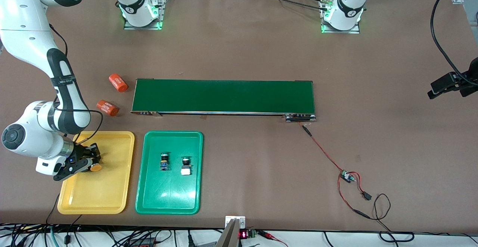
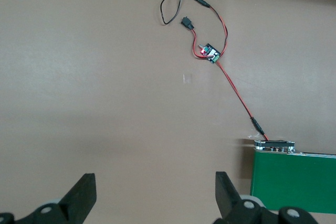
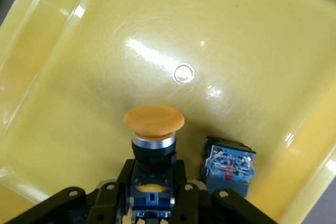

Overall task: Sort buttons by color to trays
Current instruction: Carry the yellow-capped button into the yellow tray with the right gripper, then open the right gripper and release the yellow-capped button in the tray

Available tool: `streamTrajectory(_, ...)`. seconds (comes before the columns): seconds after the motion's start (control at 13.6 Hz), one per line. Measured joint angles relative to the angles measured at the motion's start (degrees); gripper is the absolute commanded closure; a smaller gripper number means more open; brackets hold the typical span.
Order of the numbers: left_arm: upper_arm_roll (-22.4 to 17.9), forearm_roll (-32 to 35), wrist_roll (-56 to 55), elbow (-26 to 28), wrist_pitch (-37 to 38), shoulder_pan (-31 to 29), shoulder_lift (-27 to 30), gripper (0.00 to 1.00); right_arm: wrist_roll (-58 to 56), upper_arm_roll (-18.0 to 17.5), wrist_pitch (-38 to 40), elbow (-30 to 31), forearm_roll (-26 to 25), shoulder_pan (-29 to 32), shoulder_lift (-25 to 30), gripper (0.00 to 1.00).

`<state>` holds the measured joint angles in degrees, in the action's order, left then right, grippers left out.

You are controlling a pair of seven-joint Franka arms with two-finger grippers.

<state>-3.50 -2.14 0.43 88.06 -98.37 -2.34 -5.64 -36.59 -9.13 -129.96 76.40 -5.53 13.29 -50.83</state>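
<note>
Two trays lie nearest the front camera: the yellow tray (image 1: 98, 202) toward the right arm's end of the table, the green tray (image 1: 168, 202) just beside it. Two buttons (image 1: 164, 161) (image 1: 185, 166) are seen lying in the green tray, side by side but apart. Over the yellow tray the right gripper (image 1: 90, 164) is closed on an orange-capped button (image 1: 96, 167). A green belt (image 1: 223, 96) lies farther from the camera than the trays, with two orange cylinders (image 1: 118, 83) (image 1: 107, 108) beside its end. The left gripper (image 1: 450, 86) is held over the table's edge, waiting.

From the left wrist, open fingers (image 2: 227, 188) are shown over bare table, with a small circuit board (image 2: 211, 53) on red wire.

From the right wrist, the held button (image 3: 153, 129) is seen just above the yellow tray's floor (image 3: 105, 51), and a second button (image 3: 228, 163) lies beside it in the tray.
</note>
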Motion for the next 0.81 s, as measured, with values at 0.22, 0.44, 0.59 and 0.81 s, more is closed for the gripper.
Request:
streamTrajectory(0.22,0.2,0.0,0.0,0.0,0.0,0.2,0.0,0.00,0.1,0.0,0.0,0.0,0.4,-0.4,0.0,0.54)
streamTrajectory(0.44,0.3,0.0,0.0,0.0,0.0,0.2,0.0,0.00,0.1,-0.1,0.0,0.0,1.8,-0.5,0.0,0.53)
streamTrajectory(0.59,0.4,0.0,0.0,0.0,0.0,0.4,0.0,0.00,1.0,-0.2,0.0,0.0,2.1,-1.1,0.0,0.52)
streamTrajectory(0.81,0.4,0.0,0.0,0.0,0.1,0.4,0.0,0.00,3.1,-0.4,0.1,0.0,2.1,-2.5,0.0,0.25)
